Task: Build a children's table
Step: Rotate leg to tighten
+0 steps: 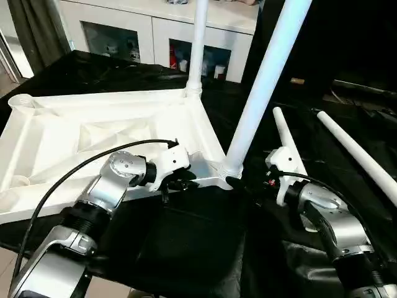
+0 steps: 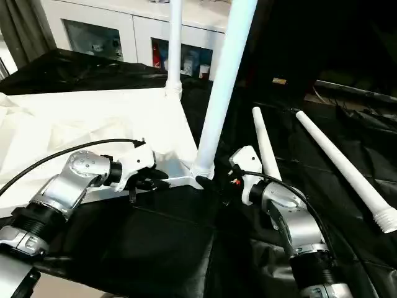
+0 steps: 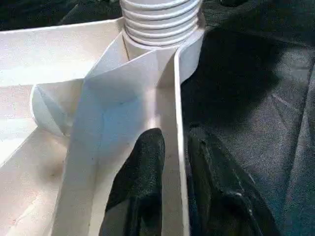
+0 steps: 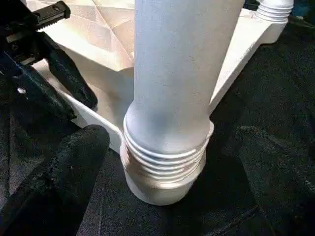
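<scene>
Black-draped desk (image 1: 186, 248). Left tool (image 3: 173, 162) straddles tabletop (image 1: 93, 133) rim, barely parted, steadying it; right tool (image 4: 167, 162) gapes wide around socketed leg (image 1: 263, 87), holding nothing.

The left arm reaches in from the near left, its silver forearm bent inward. Its claw (image 1: 180, 181) points sideways toward the right, and its two black fingers (image 3: 140, 182) sit close together, one on each side of a thin white rim. The right arm comes up from the near right with its wrist turned inward toward the left. Its claw (image 4: 167, 162) is spread wide, with one black finger (image 4: 64, 172) on each side of a white tube, not touching it.
</scene>
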Controlling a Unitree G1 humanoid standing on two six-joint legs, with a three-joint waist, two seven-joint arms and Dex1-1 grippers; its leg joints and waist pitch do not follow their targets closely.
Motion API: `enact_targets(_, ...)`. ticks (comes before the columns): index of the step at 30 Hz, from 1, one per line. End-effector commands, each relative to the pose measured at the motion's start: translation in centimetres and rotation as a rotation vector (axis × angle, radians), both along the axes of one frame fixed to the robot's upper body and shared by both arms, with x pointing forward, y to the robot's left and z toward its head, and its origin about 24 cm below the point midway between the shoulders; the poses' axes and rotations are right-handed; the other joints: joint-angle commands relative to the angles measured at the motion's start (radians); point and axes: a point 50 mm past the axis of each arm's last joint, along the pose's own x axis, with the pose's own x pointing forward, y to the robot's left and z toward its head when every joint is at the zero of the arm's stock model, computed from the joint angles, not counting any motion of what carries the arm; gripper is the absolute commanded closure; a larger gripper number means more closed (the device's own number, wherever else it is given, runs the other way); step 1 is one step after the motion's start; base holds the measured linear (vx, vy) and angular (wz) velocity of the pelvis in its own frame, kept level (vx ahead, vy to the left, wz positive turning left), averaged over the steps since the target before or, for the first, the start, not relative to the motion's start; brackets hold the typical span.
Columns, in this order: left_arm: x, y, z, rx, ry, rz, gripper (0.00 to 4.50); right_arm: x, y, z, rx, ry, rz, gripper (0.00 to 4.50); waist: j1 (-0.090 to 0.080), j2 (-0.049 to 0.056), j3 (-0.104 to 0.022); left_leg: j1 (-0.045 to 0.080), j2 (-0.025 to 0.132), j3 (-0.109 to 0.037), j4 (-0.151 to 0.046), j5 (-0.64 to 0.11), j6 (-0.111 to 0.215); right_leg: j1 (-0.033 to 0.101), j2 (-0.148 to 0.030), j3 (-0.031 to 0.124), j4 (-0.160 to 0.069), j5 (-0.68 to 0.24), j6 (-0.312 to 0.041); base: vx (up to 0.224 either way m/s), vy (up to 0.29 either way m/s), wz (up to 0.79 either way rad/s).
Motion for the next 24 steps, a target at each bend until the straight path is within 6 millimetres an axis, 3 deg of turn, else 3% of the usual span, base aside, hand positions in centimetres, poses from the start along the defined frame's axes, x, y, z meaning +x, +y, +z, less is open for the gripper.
enact_targets(1, -0.3, 0.6, -0.9, 0.037, 0.061, 0.01, 3.82, 0.2, 0.0, 0.3, -0.015, -0.021, 0.018, 0.0, 0.0, 0.004, -0.051, 0.016, 0.057, -0.018, -0.084, -0.256, 0.005, 0.024, -0.071, 0.043, -0.09, -0.221, -0.213, 0.0, 0.0, 0.0)
enact_targets(8, -1.0, 0.6, -1.2, 0.071, 0.11, -0.042, 4.43, 0.9, 0.4, 0.4, -0.03, -0.034, 0.026, 0.0, -0.011, 0.008, -0.054, 0.015, 0.056, -0.017, -0.082, -0.233, 0.009, 0.026, -0.071, 0.042, -0.084, -0.162, -0.236, 0.0, 0.0, 0.0)
enact_targets(16, -1.2, 0.5, -1.2, 0.074, 0.114, -0.057, 4.43, 1.4, 1.0, 0.3, -0.039, -0.027, 0.061, 0.0, -0.012, 0.006, -0.054, 0.016, 0.057, -0.015, -0.082, -0.223, 0.02, 0.029, -0.07, 0.042, -0.083, -0.134, -0.253, 0.0, 0.0, 0.0)
enact_targets(24, -1.3, 0.6, -1.2, 0.078, 0.118, -0.059, 4.5, 1.5, 1.4, 0.2, -0.023, -0.032, 0.082, 0.76, -0.013, 0.007, -0.054, 0.015, 0.058, -0.015, -0.082, -0.221, 0.024, 0.029, -0.071, 0.042, -0.082, -0.128, -0.256, 0.0, 0.0, 0.0)
